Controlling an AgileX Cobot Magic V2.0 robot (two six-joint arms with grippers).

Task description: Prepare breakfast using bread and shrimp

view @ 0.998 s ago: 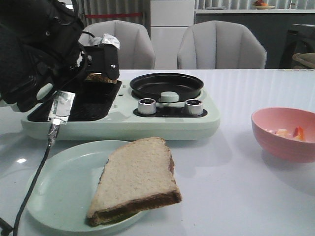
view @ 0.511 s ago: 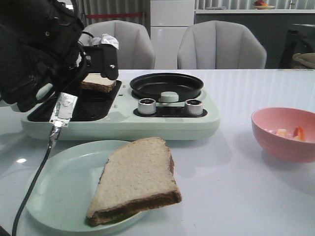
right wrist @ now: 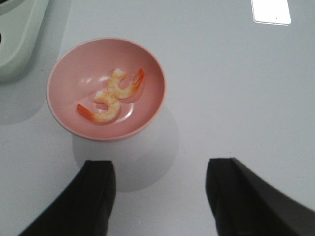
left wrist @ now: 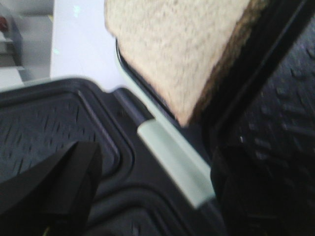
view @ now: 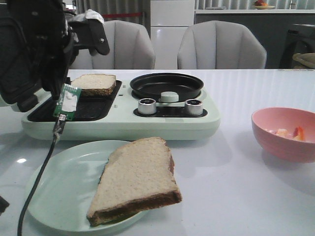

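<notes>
Pale and glossy, the surface (view: 246, 196) carries a mint-green cooking appliance (view: 123, 120) with a ridged black grill tray on its left and a round black pan (view: 166, 85) on its right, two grey chairs behind. One slice of bread (view: 94, 83), beige and porous with a dark crust, lies flat on the grill tray; the second slice (view: 135, 179) rests on a smooth pale-green plate (view: 59, 191) near the front edge. The left end effector (view: 93, 34) hangs above the grill, released and empty, apart from the toasting slice. Judging by this, the first slice is placed, and the next move calls for fetching the other slice or the shrimp. Both shrimp (right wrist: 114, 96), small, curled and slick with orange tails, lie touching in the round pink bowl (right wrist: 147, 113). The right end effector (right wrist: 160, 196) hovers near that bowl, fingers spread, holding nothing; slippery curled shrimp would need a careful, centred pinch.
</notes>
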